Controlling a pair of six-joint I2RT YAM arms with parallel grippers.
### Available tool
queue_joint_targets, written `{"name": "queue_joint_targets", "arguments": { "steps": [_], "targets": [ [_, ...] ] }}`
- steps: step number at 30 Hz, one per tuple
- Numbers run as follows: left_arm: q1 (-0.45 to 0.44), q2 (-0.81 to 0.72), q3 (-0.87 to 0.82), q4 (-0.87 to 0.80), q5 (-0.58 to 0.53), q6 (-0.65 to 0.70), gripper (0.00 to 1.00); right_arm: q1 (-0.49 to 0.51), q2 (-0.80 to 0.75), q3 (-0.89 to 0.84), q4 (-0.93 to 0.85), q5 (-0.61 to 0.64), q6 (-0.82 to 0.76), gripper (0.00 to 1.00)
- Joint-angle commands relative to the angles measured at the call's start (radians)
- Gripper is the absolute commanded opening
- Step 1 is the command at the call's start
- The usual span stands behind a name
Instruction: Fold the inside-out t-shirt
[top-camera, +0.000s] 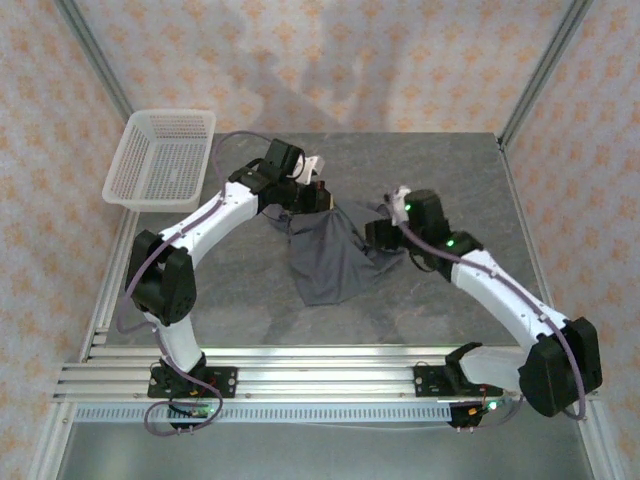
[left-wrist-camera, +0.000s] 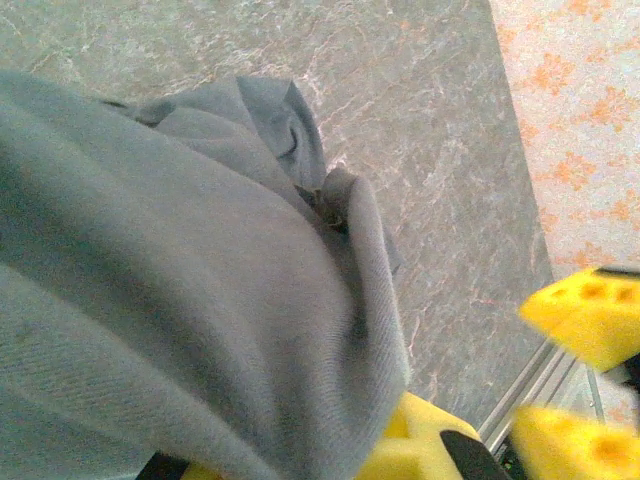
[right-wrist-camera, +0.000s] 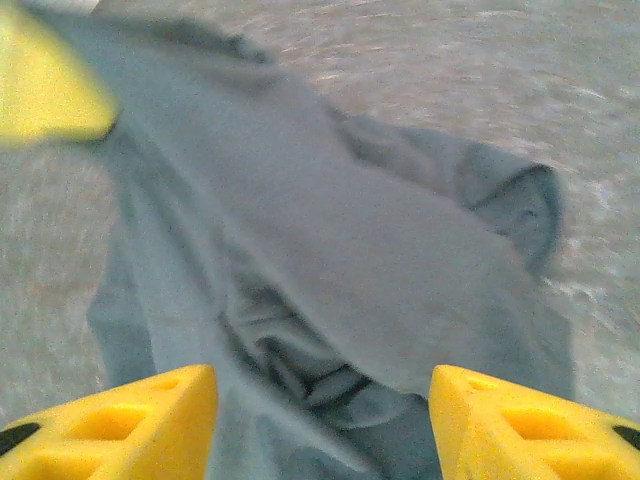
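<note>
Dark slate-grey cloth t-shirt (top-camera: 330, 255) lay mid-way on the grey stone-patterned table (top-camera: 450, 170), one edge lifted. We found the left gripper (top-camera: 315, 195) pinching that edge, the right gripper (right-wrist-camera: 320, 380) spread beside it.

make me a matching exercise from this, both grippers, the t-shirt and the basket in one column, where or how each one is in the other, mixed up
Column one
1. left gripper
2. right gripper
3. t-shirt
4. white mesh basket

Column two
a. at the far left corner of the table
b. open, fingers apart with grey fabric in front
c. grey, hanging bunched over the middle of the table
d. shut, holding the fabric up

Pairs: 1-d, 2-b, 3-c, 4-a
</note>
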Motion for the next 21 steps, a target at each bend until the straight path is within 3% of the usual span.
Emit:
{"name": "queue_joint_targets", "arguments": {
  "steps": [1, 8, 9, 11, 13, 14, 18, 21],
  "targets": [
    [-0.006, -0.031, 0.03, -0.023, 0.016, 0.019, 0.0, 0.017, 0.082, -0.067, 0.204, 0.165, -0.204, 0.59],
    [-0.009, -0.035, 0.026, -0.002, 0.029, -0.007, 0.0, 0.025, 0.331, 0.038, 0.239, 0.156, -0.279, 0.6],
    [-0.008, -0.038, 0.027, -0.008, 0.017, -0.006, 0.0, 0.025, 0.356, 0.057, 0.231, 0.171, -0.267, 0.56],
    [-0.002, -0.049, 0.032, -0.038, -0.027, -0.002, 0.0, 0.025, 0.376, 0.085, 0.2, 0.19, -0.242, 0.25],
    [0.017, -0.05, 0.046, -0.103, -0.106, 0.012, 0.0, 0.023, 0.334, 0.09, 0.163, 0.162, -0.219, 0.06],
    [0.029, -0.045, 0.05, -0.135, -0.145, 0.027, 0.0, 0.019, 0.287, 0.093, 0.122, 0.106, -0.201, 0.0],
    [0.072, 0.01, 0.056, -0.183, -0.31, 0.123, 0.0, -0.036, 0.142, 0.139, -0.06, -0.367, -0.154, 0.0],
    [0.088, 0.07, 0.073, -0.187, -0.393, 0.174, 0.03, -0.098, 0.084, 0.183, -0.119, -0.605, -0.06, 0.0]
  ]
}}
